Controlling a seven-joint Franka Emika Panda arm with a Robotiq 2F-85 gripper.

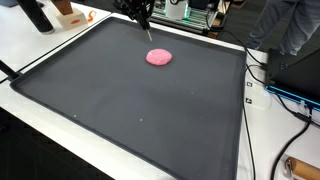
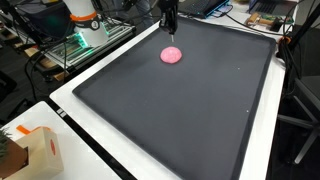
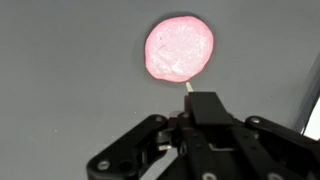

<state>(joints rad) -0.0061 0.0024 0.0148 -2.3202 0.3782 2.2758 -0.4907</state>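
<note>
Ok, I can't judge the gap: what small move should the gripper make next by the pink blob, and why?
Probably a slight, slow descent: the gripper hangs above the pink blob on the dark mat, and the wrist view shows a thin pale tip aimed at its rim; contact is unclear.

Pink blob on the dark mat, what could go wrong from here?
The thin pale tip at the claw sits just short of the edge of the pink blob; coming down off-centre, it could merely nudge or smear the blob, if that is soft. The blob lies well inside the far rim of the dark mat, so a small push is unlikely to slide it off.
</note>
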